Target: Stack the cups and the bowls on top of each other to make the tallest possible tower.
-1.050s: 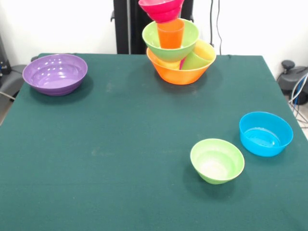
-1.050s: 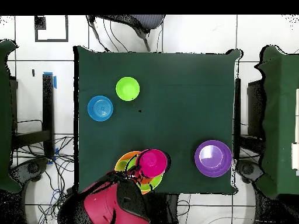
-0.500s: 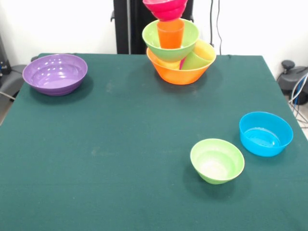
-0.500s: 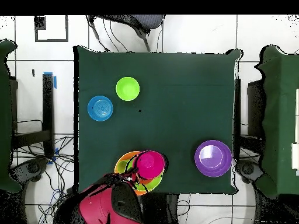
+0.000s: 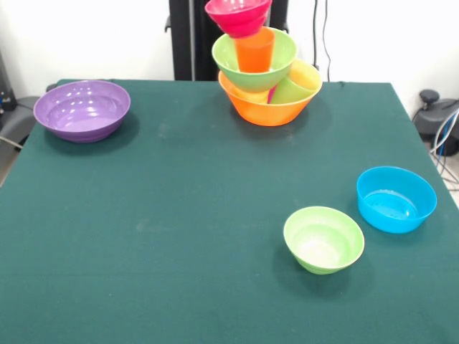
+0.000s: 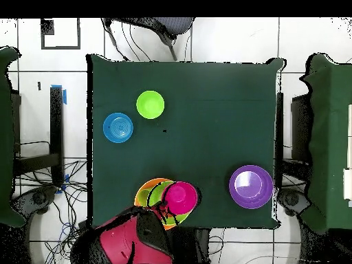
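On the green-clothed table (image 5: 179, 215), the tower's large glossy orange bowl (image 5: 269, 109) holds a light-green bowl (image 5: 281, 61) with an upright orange tumbler (image 5: 254, 50), the tilted pink-red bowl (image 5: 239, 16) touching its rim; claw grip: cannot tell.

Surface (image 5: 179, 215): a square top covered in dark green cloth, filling most of the front view and the middle of the overhead view.
Wall (image 5: 86, 36): plain white, behind the far edge of the surface.
Floor (image 6: 227, 41): pale tiles with dark grout lines, seen from overhead on all sides of the surface.
Cables (image 6: 41, 182): dark leads lie in loops on the floor beside the surface; thin ones hang down the wall in the front view.
Side tables (image 6: 328, 144): green-covered tops stand at both side edges of the overhead view, apart from the surface.
Chair (image 6: 161, 27): a grey seat by one edge of the surface.
Light: even and soft, with faint shadows.
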Available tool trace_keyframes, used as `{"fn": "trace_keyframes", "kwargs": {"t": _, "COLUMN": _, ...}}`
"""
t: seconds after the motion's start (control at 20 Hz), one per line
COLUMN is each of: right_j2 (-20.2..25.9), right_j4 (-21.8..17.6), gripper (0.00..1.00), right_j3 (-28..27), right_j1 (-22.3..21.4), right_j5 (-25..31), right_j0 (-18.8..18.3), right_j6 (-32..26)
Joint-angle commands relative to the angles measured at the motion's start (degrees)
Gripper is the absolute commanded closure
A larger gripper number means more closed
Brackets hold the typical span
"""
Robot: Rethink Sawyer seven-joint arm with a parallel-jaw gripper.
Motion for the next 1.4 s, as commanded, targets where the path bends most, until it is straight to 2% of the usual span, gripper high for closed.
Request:
{"fn": "trace_keyframes", "kwargs": {"t": 0.05, "right_j2": 0.2, "right_j4": 1.3, "gripper": 1.0, "right_j3": -0.8, "right_j1": 6.0, "right_j5": 0.1, "right_j0": 1.3, "right_j6": 11.3}}
{"fn": "trace_keyframes", "kwargs": {"t": 0.5, "right_j2": -0.1, "right_j4": 3.3, "gripper": 1.0, "right_j3": -0.6, "right_j1": 9.1, "right_j5": -3.7, "right_j0": 2.1, "right_j6": 13.0}}
{"fn": "trace_keyframes", "kwargs": {"t": 1.4, "right_j2": -3.4, "right_j4": 6.4, "gripper": 1.0, "right_j3": -1.4, "right_j1": 10.2, "right_j5": -3.7, "right_j0": 6.7, "right_j6": 13.7}}
